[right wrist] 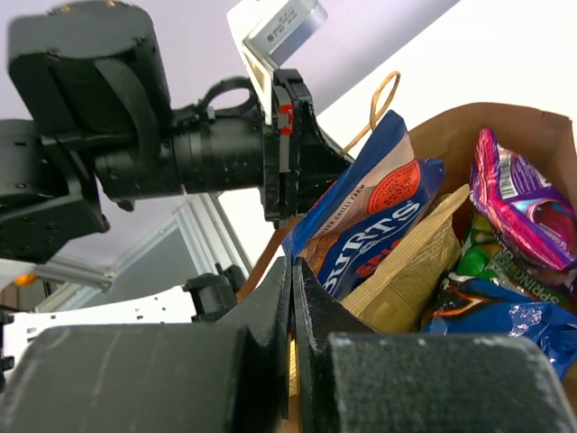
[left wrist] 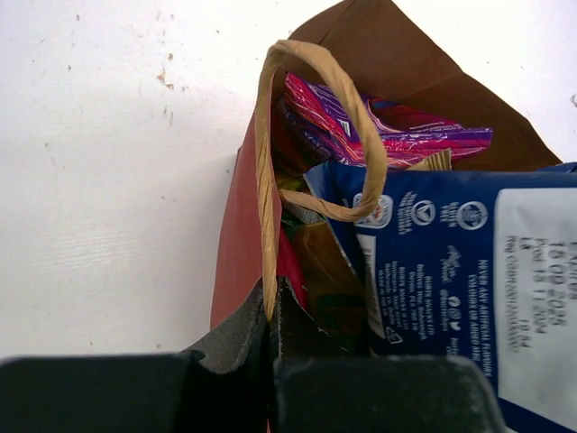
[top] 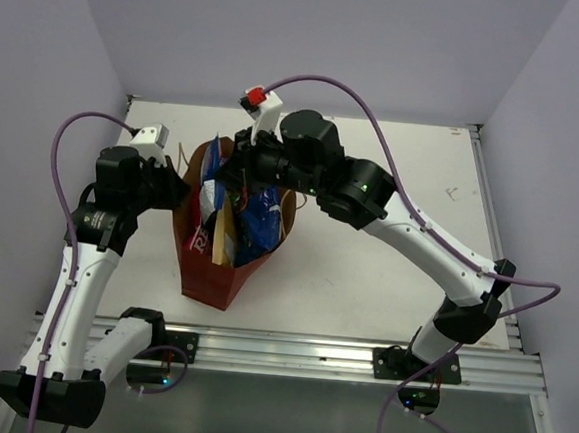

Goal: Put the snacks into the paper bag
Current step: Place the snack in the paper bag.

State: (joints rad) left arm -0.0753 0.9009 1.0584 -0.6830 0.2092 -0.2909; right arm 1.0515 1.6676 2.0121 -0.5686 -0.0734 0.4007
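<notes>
Red paper bag (top: 215, 276) stands between the arms, full of light crinkly snacks (top: 254, 219); its thin rim may tear, I think. Beside the handle (left wrist: 262, 180) the left gripper (left wrist: 273, 305) pinches that rim; the right gripper (right wrist: 293, 281) is pressed together.

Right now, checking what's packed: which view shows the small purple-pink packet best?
Right wrist view: the purple-pink packet lies in plain sight, barcode showing, inside the paper bag. Left wrist shows only part, crossed by the handle; from the top I cannot pick it out.

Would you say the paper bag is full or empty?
Full: snack packets crowd the paper bag, the blue-white packet poking out above.
</notes>
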